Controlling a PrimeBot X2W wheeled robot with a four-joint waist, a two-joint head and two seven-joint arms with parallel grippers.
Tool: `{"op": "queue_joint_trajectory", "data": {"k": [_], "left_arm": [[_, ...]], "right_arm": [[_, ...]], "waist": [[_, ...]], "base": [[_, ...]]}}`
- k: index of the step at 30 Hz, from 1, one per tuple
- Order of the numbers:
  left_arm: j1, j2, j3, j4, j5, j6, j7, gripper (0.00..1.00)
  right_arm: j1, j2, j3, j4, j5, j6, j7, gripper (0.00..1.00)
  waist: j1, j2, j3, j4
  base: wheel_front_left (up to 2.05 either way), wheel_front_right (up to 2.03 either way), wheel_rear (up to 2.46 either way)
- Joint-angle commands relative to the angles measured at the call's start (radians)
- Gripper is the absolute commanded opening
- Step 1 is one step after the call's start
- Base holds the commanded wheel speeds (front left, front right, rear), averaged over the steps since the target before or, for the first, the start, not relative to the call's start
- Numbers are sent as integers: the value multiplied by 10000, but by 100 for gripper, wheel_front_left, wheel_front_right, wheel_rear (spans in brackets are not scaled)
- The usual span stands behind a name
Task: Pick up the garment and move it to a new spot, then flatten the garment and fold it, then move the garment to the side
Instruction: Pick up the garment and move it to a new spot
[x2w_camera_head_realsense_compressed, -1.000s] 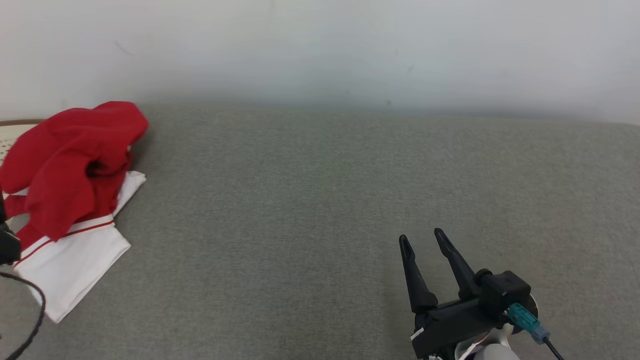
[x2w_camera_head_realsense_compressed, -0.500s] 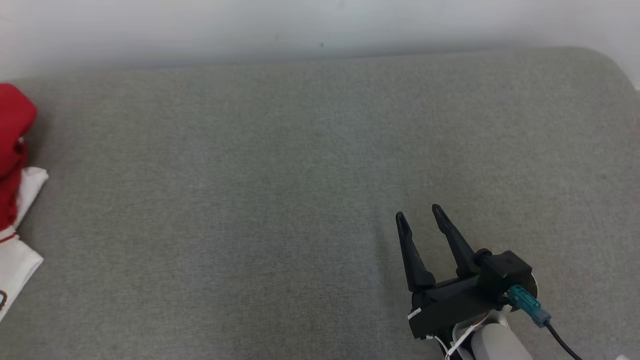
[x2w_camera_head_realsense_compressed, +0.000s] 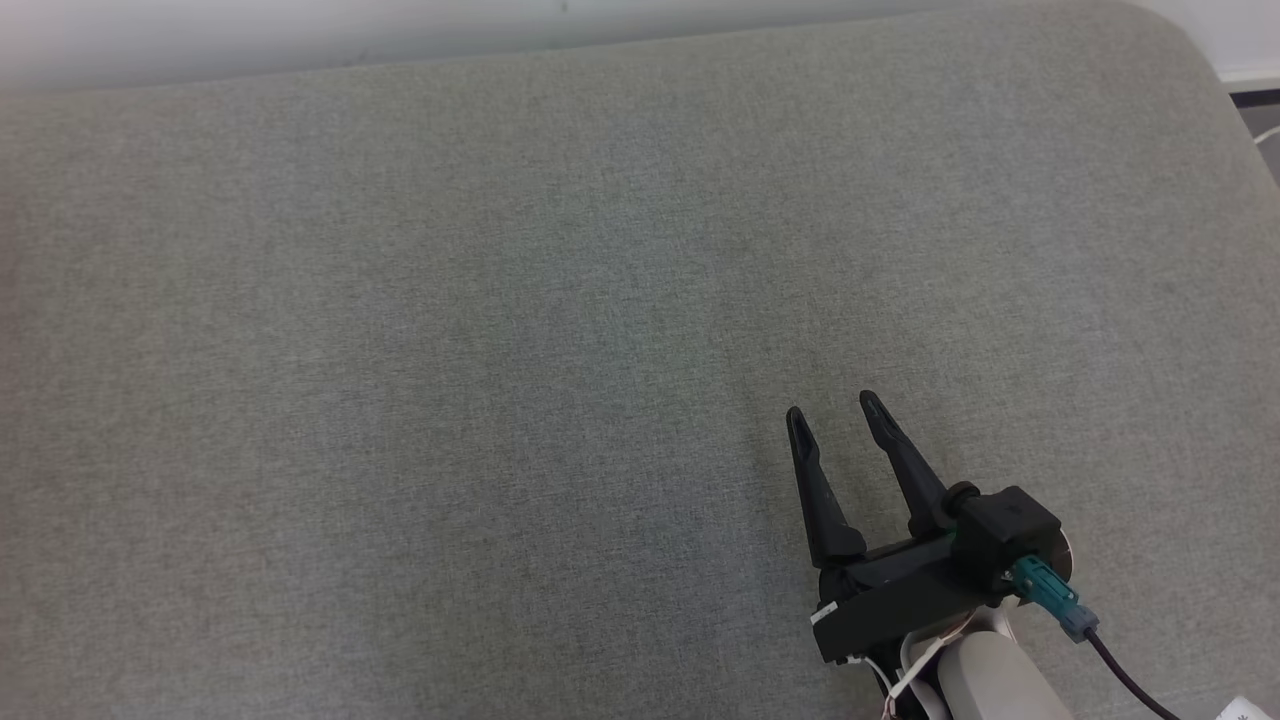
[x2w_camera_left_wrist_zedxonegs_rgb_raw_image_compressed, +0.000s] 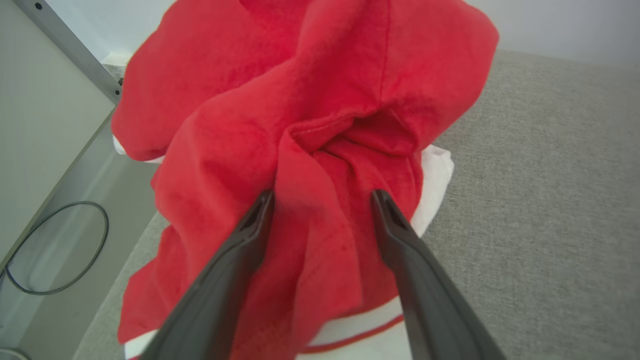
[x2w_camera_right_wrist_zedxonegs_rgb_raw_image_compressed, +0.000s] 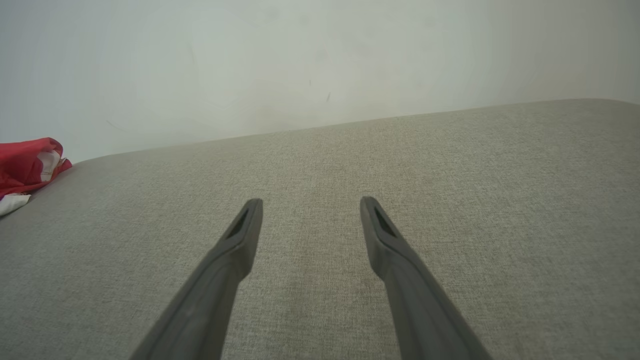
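1 grey fabric surface (x2w_camera_head_realsense_compressed: 480, 300) w/ pale wall (x2w_camera_right_wrist_zedxonegs_rgb_raw_image_compressed: 300, 60) behind; garment (x2w_camera_left_wrist_zedxonegs_rgb_raw_image_compressed: 310, 100) at edge.

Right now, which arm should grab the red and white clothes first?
The left. The open left gripper has a fold of the red garment between its fingers, so closing should catch it. The right gripper hangs open over bare grey cushion, far from the garment.

Garment (x2w_camera_left_wrist_zedxonegs_rgb_raw_image_compressed: 300, 100) heaped at left end of worktop (x2w_camera_head_realsense_compressed: 400, 350), partly overhanging its left edge. Left end effector (x2w_camera_left_wrist_zedxonegs_rgb_raw_image_compressed: 324, 195) over the heap, one fold between its fingers. Right end effector (x2w_camera_head_realsense_compressed: 832, 405) above right front of worktop, well apart from garment, pointing toward wall (x2w_camera_right_wrist_zedxonegs_rgb_raw_image_compressed: 300, 60) behind. Cable (x2w_camera_left_wrist_zedxonegs_rgb_raw_image_compressed: 55, 250) on floor, left of worktop.
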Motion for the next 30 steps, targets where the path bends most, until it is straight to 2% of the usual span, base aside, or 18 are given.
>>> {"op": "queue_joint_trajectory", "data": {"k": [1,2,6,10,16,20,30], "left_arm": [[-138,125,-57,132,129,103,-191,47],[-204,163,-88,129,180,167,-413,0],[-331,173,-290,259,389,263,-994,0],[-492,-69,-424,170,423,220,-1340,0],[-863,-170,-600,-544,587,110,-1792,0],[-1129,-193,-713,-1378,710,48,-1850,0],[-1455,-465,-1303,-4772,787,-71,-1842,0]], "right_arm": [[-86,-10,21,-18,-42,8,-36,100],[-73,-10,11,-17,-48,8,-29,100],[26,-9,-98,22,-91,8,-29,100],[63,-7,-151,72,-92,8,-30,100],[166,-12,-128,199,-7,8,-30,100],[245,-12,-145,315,63,8,-30,100],[475,-14,-166,321,304,8,-31,100]], "waist": [[-2,-1,82,-106],[-2,-1,83,-112],[-2,-1,-3,2],[-2,-1,-160,225],[-2,-1,-547,656],[-2,-1,-852,870],[-2,-1,-1402,956]], "base": [[0,0,0],[0,0,0],[0,0,0],[0,0,0],[0,0,0],[0,0,0],[0,0,0]]}}
